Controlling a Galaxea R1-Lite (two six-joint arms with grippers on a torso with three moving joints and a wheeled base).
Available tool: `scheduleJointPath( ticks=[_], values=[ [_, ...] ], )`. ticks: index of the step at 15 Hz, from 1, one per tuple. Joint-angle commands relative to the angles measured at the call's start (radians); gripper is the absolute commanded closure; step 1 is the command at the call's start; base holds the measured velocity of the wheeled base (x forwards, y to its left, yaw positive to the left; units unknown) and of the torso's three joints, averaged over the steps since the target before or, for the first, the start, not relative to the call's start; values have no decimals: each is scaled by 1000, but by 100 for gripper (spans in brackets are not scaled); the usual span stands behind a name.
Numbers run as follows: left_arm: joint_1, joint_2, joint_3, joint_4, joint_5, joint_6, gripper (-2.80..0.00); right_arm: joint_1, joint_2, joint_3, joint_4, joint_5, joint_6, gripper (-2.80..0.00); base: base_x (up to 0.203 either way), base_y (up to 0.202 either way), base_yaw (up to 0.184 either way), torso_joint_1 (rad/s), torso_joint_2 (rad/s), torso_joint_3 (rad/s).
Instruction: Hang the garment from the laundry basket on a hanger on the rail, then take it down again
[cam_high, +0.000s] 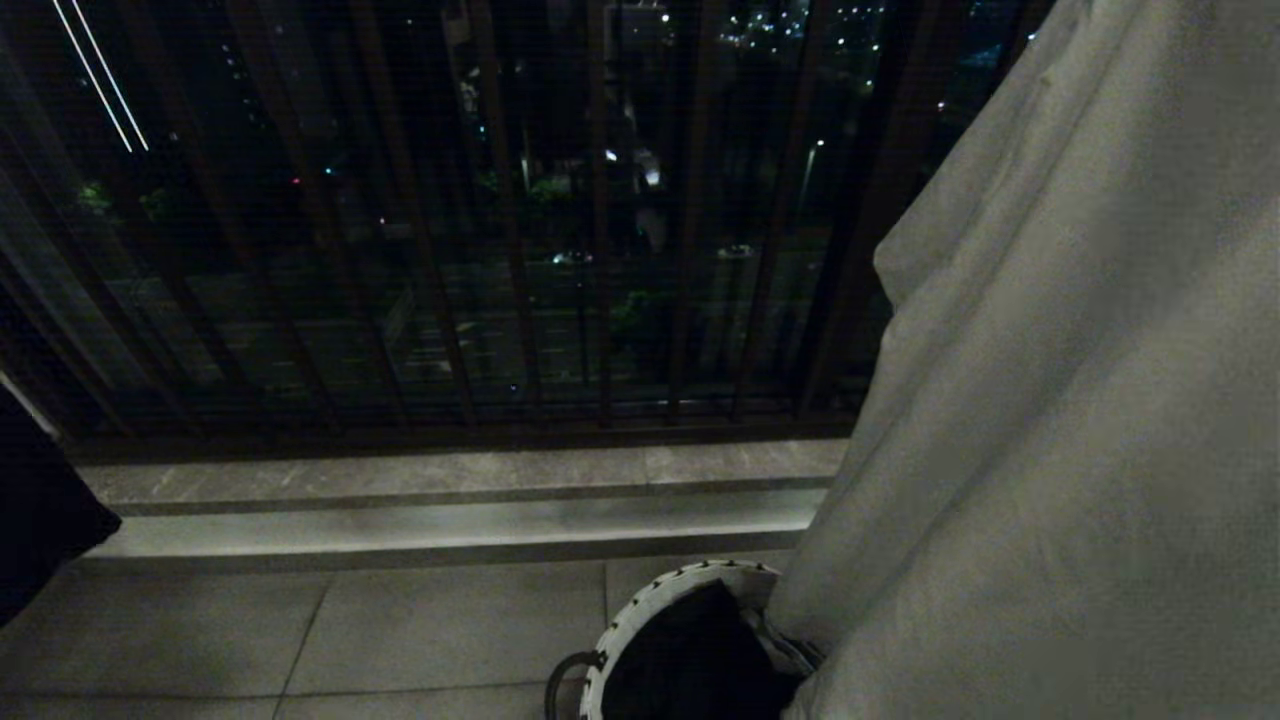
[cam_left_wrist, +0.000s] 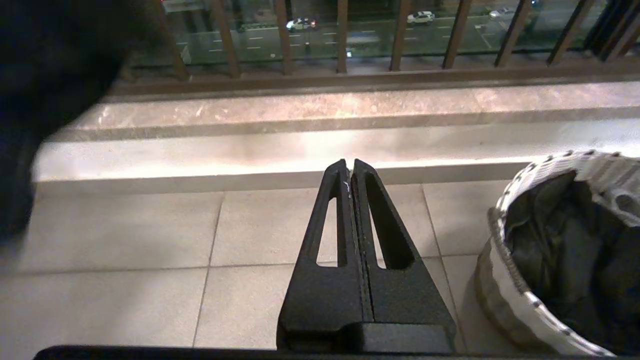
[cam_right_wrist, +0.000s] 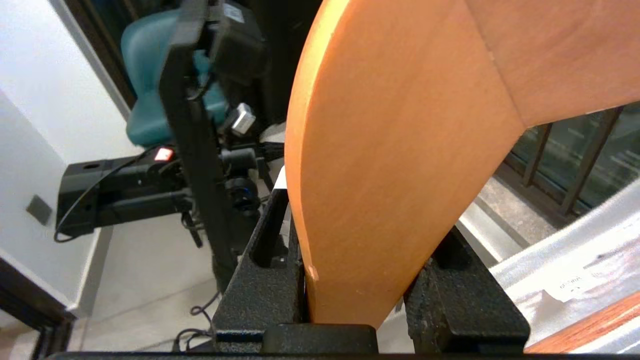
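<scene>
- Wooden hanger (cam_right_wrist: 400, 165) sits clamped between the right gripper (cam_right_wrist: 365, 280) jaws, the pale garment (cam_high: 1060, 420) draped from it.
- Judged step: carrying it to or from the rail, which is unseen.
- Left gripper (cam_left_wrist: 350, 172) hangs clenched, empty.
- Laundry basket (cam_high: 650, 610), holding dark cloth, stands under the garment's hem; balcony railing (cam_high: 500, 250) close ahead, open tile left.

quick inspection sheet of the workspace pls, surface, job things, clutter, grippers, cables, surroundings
surface: tiled floor below a stone ledge.
job's things: laundry basket on the floor, a dark garment inside; wooden hanger in the right gripper; a pale garment hangs at the robot's right.
clutter: nothing seen.
grippers: left gripper shut, empty, over the floor beside the basket; right gripper shut on the hanger.
cables: black cables on the floor by a black stand.
surroundings: balcony railing, night street beyond; teal chair.
</scene>
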Motion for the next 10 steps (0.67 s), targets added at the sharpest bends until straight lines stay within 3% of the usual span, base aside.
scheduleJointPath(
  ticks=[1, 3, 10],
  values=[
    [0, -2, 2, -1, 0, 0, 0, 0, -14, 0, 1, 7, 1, 0, 0, 0, 0, 30, 413, 466],
    [0, -2, 2, -1, 0, 1, 0, 0, -20, 3, 10, 9, 1, 0, 0, 0, 0, 33, 289, 359],
    [0, -2, 2, -1, 0, 1, 0, 2, -15, 28, 12, 34, 1, 0, 0, 0, 0, 8, 10, 10]
  ],
)
